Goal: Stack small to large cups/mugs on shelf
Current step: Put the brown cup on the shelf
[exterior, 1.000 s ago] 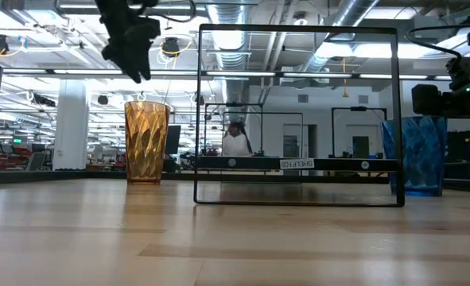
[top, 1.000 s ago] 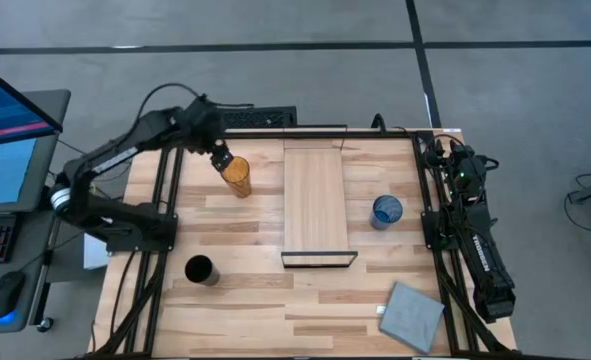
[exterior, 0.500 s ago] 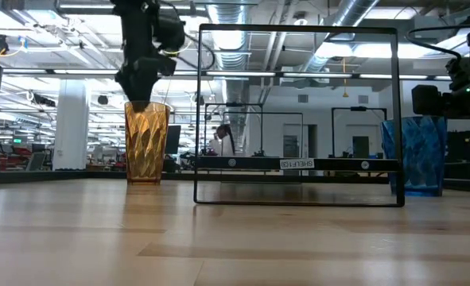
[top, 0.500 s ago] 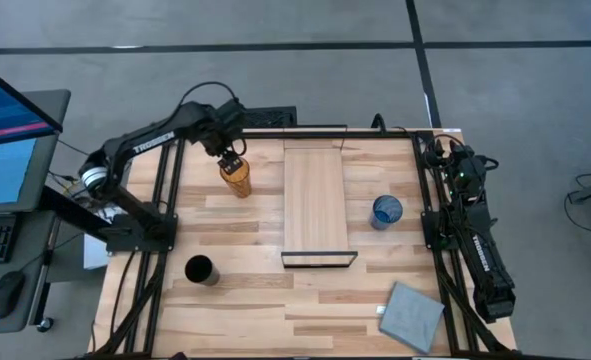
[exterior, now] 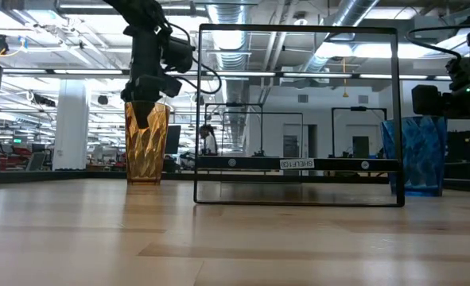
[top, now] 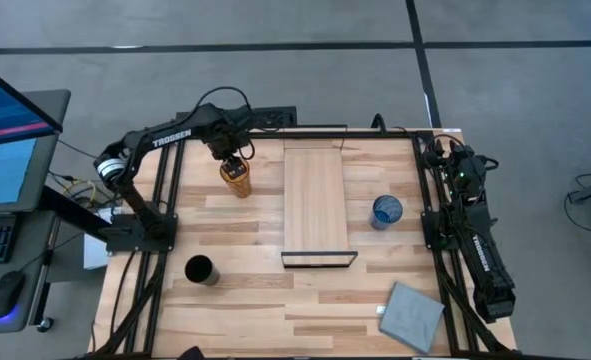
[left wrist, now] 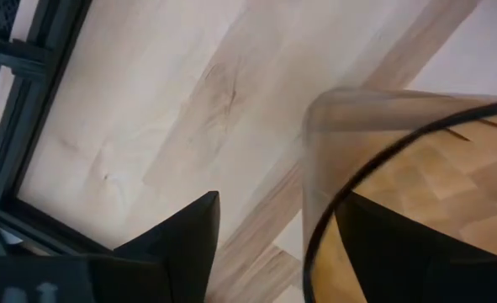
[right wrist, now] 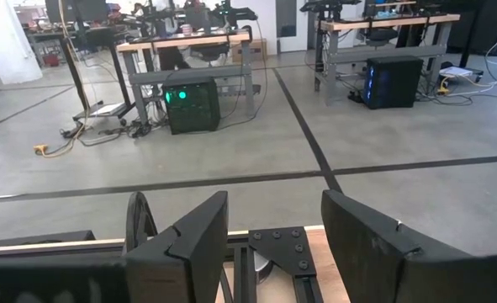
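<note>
The tall amber tumbler (top: 237, 178) stands upright on its base on the table, left of the shelf's far end; it also shows in the low view (exterior: 146, 143). My left gripper (top: 234, 165) points down over it, open. In the left wrist view (left wrist: 280, 204) one finger stands outside the tumbler's wall (left wrist: 309, 168) and the other inside it; I see no touch. The black cup (top: 200, 269) stands at the near left. The blue cup (top: 386, 211) stands right of the light-wood shelf (top: 315, 195). My right gripper (right wrist: 273, 244) is open and empty at the table's far right.
The shelf's black metal frame (top: 319, 259) stands upright at its near end and fills the middle of the low view (exterior: 298, 115). A grey square pad (top: 412, 315) lies at the near right corner. My right arm (top: 475, 240) lies along the table's right edge.
My left gripper has moved a little toward the table's right and near edges and come down from above the tumbler until its open fingers stand on either side of the tumbler's rim. The tumbler has stayed in place.
</note>
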Robot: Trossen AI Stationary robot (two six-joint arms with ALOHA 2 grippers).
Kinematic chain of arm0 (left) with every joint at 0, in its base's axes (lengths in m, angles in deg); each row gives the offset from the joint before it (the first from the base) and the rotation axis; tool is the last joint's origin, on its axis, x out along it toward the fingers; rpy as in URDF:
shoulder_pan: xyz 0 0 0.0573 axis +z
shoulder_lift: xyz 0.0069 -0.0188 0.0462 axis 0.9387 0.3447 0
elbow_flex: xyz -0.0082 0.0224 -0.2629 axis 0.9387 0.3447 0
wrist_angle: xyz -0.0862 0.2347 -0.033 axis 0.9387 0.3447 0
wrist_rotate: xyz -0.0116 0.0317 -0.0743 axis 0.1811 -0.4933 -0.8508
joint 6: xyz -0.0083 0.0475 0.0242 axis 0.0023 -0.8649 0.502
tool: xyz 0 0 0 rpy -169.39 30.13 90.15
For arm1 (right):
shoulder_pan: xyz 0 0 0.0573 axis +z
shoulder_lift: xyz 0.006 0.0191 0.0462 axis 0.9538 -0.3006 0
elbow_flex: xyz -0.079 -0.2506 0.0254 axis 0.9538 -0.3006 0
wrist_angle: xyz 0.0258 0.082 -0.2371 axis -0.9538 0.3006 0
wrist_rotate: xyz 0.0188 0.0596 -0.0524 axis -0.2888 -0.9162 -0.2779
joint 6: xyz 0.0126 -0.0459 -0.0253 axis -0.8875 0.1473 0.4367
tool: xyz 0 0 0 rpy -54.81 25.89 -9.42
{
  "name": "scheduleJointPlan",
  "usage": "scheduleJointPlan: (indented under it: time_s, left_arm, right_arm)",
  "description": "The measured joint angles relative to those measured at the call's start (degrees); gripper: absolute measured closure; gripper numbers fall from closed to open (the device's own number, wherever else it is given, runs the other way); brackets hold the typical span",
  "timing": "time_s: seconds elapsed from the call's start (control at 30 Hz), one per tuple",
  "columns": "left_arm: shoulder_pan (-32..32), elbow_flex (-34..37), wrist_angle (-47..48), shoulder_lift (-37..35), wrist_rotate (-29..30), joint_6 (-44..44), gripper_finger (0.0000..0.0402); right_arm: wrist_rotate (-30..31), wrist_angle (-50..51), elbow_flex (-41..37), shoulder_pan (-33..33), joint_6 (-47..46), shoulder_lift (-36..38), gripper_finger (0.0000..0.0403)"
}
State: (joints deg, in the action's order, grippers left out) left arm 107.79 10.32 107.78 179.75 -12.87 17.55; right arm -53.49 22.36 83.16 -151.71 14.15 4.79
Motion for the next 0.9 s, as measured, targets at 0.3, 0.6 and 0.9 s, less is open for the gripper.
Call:
scheduleJointPlan:
  time_s: [0.3, 0.6, 0.9]
  left_arm:
    - [0.03, 0.0, -0.53, -0.04, -0.05, -3.2, 0.0308]
    - [0.04, -0.02, -0.96, -0.24, -1.17, -6.25, 0.0394]
    - [0.04, -8.6, 1.23, -0.02, -5.5, -7.39, 0.04]
  right_arm:
    - [-0.01, 0.0, 0.0, 0.0, 0.0, 0.0, 0.0189]
    - [-0.01, 0.01, 0.0, 0.0, 0.0, 0.0, 0.0189]
    - [0.0, 0.02, 0.0, 0.0, 0.0, 0.0, 0.0189]
